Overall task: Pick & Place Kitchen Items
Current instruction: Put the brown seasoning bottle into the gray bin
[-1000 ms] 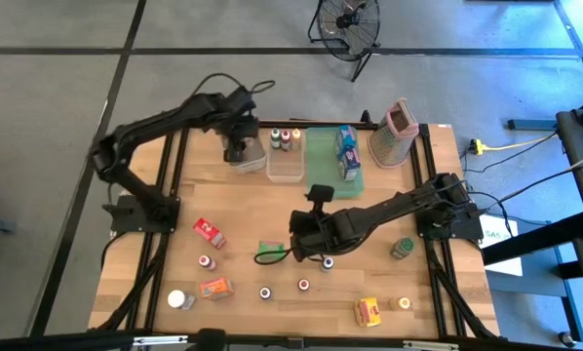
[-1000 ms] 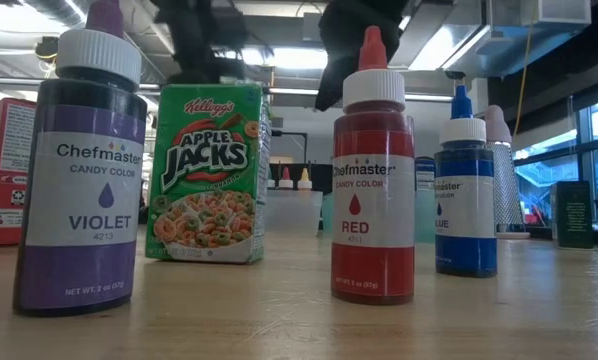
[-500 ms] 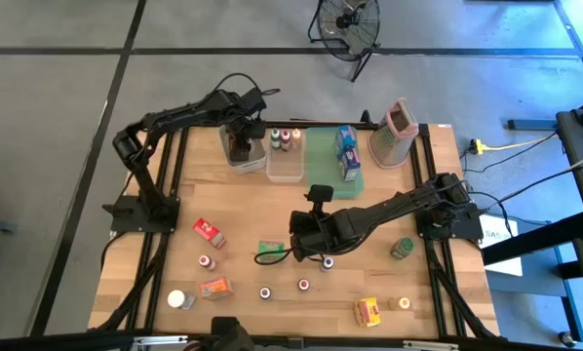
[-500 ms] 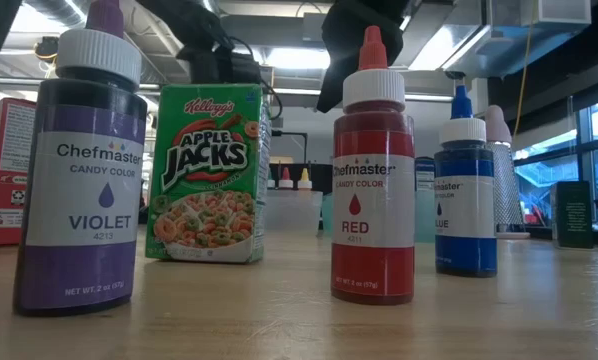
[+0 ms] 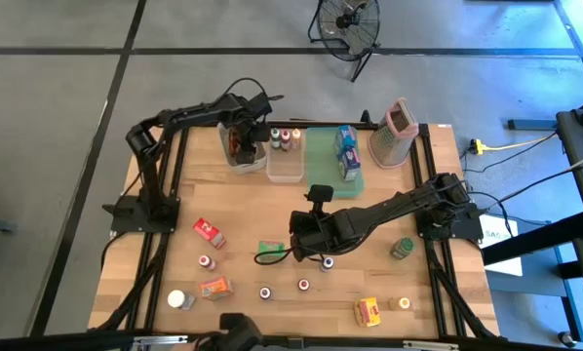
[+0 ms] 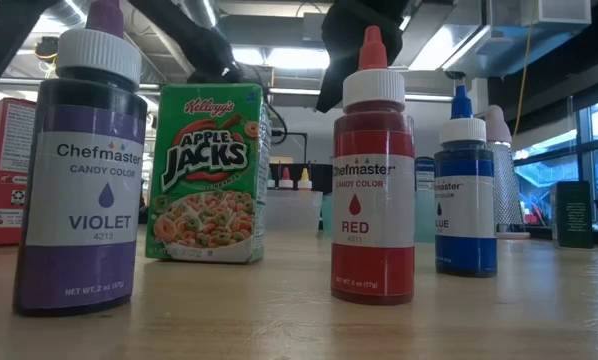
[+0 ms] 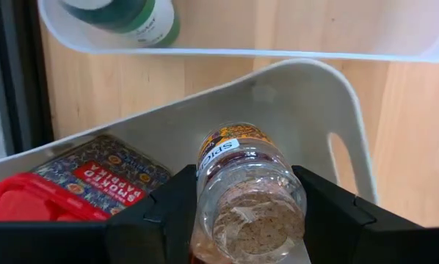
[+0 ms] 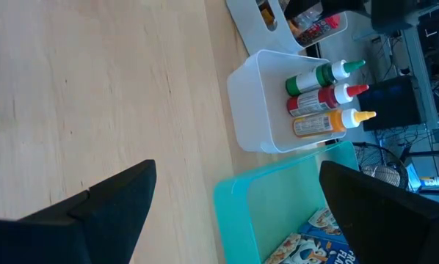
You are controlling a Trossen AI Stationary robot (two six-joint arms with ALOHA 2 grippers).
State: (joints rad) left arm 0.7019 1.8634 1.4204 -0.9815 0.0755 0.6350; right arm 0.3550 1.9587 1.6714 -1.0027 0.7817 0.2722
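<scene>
Grip on a clear spice jar by the left end effector: clamped it between both dark fingers, partway closed, cap end facing away from the wrist camera. Hung with it over a pale side bin just left of the bottle bin, as seen from above. Had below it, in that side bin, a flat tin with a red lid.

Held three squeeze bottles upright in the bottle bin: green, red and orange. Touched on its right a green tray carrying blue cereal boxes; beyond the tray stood a metal grater.

Hovered the right end effector over bare surface well in front of the bottle bin, fingers spread as wide as they go and gripping nothing.

Lay scattered farther front of the bottle bin: a red box, a green box, an orange packet, a yellow box and a dark green jar, all well apart from the bin.

Stood closest to the low camera: a violet bottle, an Apple Jacks box, a red colour bottle and a blue bottle.
</scene>
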